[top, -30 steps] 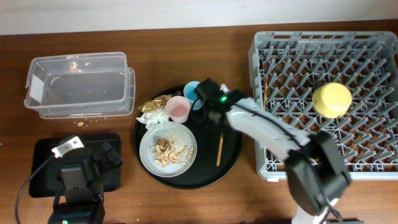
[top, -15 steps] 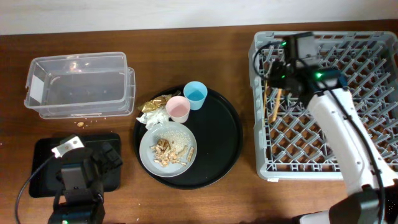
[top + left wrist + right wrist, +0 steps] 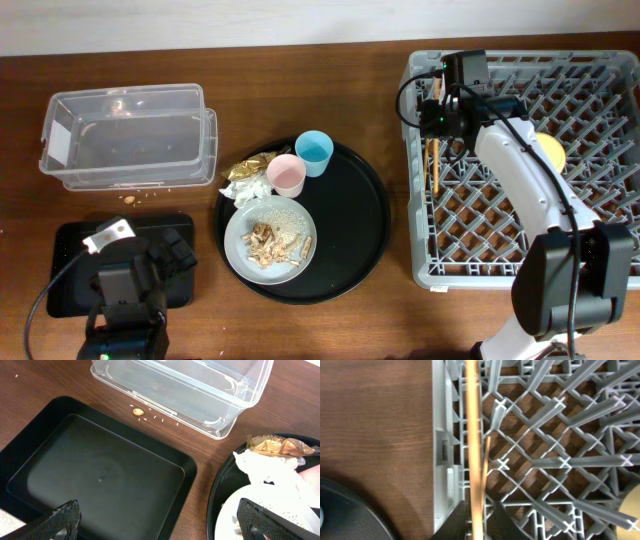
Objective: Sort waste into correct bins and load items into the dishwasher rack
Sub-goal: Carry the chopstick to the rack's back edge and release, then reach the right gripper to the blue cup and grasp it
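Reaching over the far left corner of the dishwasher rack [image 3: 414, 205], the right tool [image 3: 437, 108] is opening to let go of one chopstick. In the right wrist view one stick [image 3: 472, 435] runs straight up from between the two dark fingers [image 3: 454, 522], just inside the rack's left wall [image 3: 442, 445]. A thinner stick [image 3: 485, 467] lies beside it over the lattice base. The rack fills the right end of the desk, and the yellow bowl [image 3: 551, 150] sits in it toward the far right, partly hidden by the arm.

The left tool [image 3: 157, 509] hangs at the near left corner of the desk with its fingers [image 3: 64, 519] spread wide, holding nothing, above the shallow black tray [image 3: 100, 475]. The clear tub [image 3: 130, 95] stands at the far left corner; a few crumbs lie on the wood along its near side.

At mid-desk a round black tray [image 3: 362, 215] carries the rest. The pink cup [image 3: 288, 174] and the light-blue cup [image 3: 314, 153] stand upright and touching near its far edge. The gold-brown wrapper [image 3: 248, 166] and the white tissue [image 3: 250, 189] lie at its left rim. The grey plate [image 3: 234, 246] holds the food scraps [image 3: 270, 238].
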You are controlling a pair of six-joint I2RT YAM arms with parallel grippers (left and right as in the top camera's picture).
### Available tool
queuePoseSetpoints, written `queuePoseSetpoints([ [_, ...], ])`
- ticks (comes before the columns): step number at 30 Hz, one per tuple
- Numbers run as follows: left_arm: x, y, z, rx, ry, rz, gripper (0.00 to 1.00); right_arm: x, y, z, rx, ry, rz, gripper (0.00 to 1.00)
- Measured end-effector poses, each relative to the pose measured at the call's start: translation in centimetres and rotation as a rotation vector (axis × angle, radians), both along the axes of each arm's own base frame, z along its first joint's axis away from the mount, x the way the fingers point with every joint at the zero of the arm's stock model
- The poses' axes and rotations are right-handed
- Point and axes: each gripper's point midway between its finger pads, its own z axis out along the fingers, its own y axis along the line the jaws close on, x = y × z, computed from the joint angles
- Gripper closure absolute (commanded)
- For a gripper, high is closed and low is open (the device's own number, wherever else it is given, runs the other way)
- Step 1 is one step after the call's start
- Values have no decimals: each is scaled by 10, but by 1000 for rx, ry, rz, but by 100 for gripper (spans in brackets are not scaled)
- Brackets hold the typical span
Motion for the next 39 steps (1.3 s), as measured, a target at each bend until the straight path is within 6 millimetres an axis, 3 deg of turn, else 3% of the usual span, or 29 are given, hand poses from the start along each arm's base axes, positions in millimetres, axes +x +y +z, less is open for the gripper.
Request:
queuePoseSetpoints([
  [2, 0, 0, 0, 0, 0, 0, 1, -1, 1, -1, 5, 6, 6, 55],
  [7, 0, 0, 0, 0, 0, 0, 1, -19, 2, -11, 21, 90, -2, 46],
  [10, 0, 0, 0, 0, 0, 0, 1, -33, 12, -6, 81, 131, 11, 32],
  [11, 0, 0, 0, 0, 0, 0, 1, -36, 17, 2, 110, 123, 26, 29],
  [16, 0, 0, 0, 0, 0, 0, 1, -53, 66, 82, 309, -23, 184, 27],
  [17, 0, 0, 0, 0, 0, 0, 1, -60, 80, 96, 338, -44, 225, 22],
  [20, 0, 0, 0, 0, 0, 0, 1, -77, 122, 112, 394, -55, 322, 20],
  [23, 0, 0, 0, 0, 0, 0, 1, -85, 168, 103, 408, -26, 345, 20],
  [26, 0, 0, 0, 0, 1, 0, 1, -82, 187, 94, 409, -21, 333, 21],
  [28, 0, 0, 0, 0, 0, 0, 1, -72, 210, 73, 426, 7, 302, 20],
  [33, 0, 0, 0, 0, 0, 0, 1, -63, 222, 46, 379, 158, 267, 19],
  [39, 0, 0, 0, 0, 0, 0, 1, -38, 233, 46, 302, 282, 279, 18],
])
